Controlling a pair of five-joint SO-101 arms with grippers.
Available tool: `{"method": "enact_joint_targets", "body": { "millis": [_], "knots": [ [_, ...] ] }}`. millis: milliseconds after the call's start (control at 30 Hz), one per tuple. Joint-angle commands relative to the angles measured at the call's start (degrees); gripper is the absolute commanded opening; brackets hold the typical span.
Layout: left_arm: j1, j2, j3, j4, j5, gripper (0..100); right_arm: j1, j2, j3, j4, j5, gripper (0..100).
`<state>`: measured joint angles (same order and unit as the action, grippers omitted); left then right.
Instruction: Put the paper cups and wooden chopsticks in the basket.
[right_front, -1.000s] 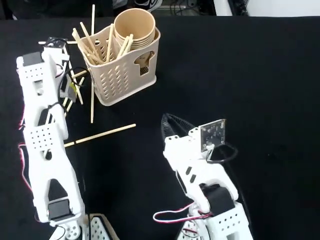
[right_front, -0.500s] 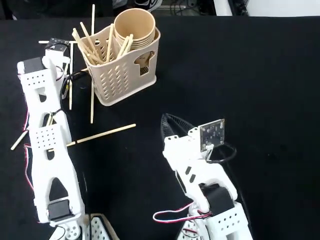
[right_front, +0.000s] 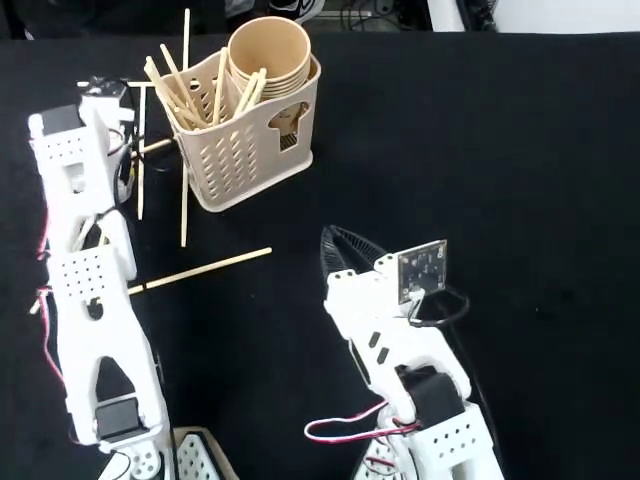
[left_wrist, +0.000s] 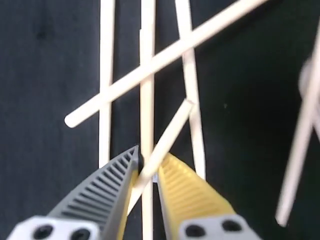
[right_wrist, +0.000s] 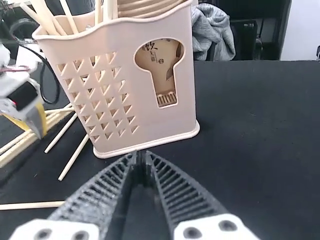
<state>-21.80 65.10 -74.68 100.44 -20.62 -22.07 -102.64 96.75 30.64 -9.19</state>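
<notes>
A beige perforated basket (right_front: 250, 140) stands at the table's far left and holds stacked paper cups (right_front: 268, 50) and several wooden chopsticks (right_front: 185, 90). More chopsticks (right_front: 141, 160) lie loose on the black table just left of it. My left gripper (left_wrist: 148, 161) hangs over that crossed pile, shut on one slanted chopstick (left_wrist: 167, 137). In the high view the left gripper (right_front: 122, 160) sits close beside the basket. My right gripper (right_wrist: 141, 159) is shut with nothing in it, low over the table and pointing at the basket (right_wrist: 125, 80); from above the right gripper (right_front: 335, 245) is near the table's middle.
One long chopstick (right_front: 200, 268) lies slanted between the two arms, and another (right_front: 184, 205) lies straight in front of the basket. The right half of the black table (right_front: 500, 150) is bare. Dark clutter lines the far edge.
The left arm has shifted a little to the left beside the basket, and the loose chopsticks under it have been pushed into new positions. The right arm has barely moved.
</notes>
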Motion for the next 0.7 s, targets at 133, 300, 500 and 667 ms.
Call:
{"method": "enact_joint_targets", "body": {
  "millis": [133,300,500,667],
  "knots": [
    [0.7,-37.7,33.6,0.4,0.8,3,0.6,-0.6,0.0,-1.3,0.2,1.6],
    [0.2,-50.7,39.3,-2.5,0.7,3,0.6,-0.4,0.0,-1.3,0.2,1.6],
    [0.7,-59.1,40.5,-0.1,0.7,3,0.6,-0.3,0.0,-1.3,0.2,1.6],
    [-0.7,-64.0,44.4,0.3,0.9,3,0.6,-0.4,0.0,-1.3,0.2,1.6]
  ]
}}
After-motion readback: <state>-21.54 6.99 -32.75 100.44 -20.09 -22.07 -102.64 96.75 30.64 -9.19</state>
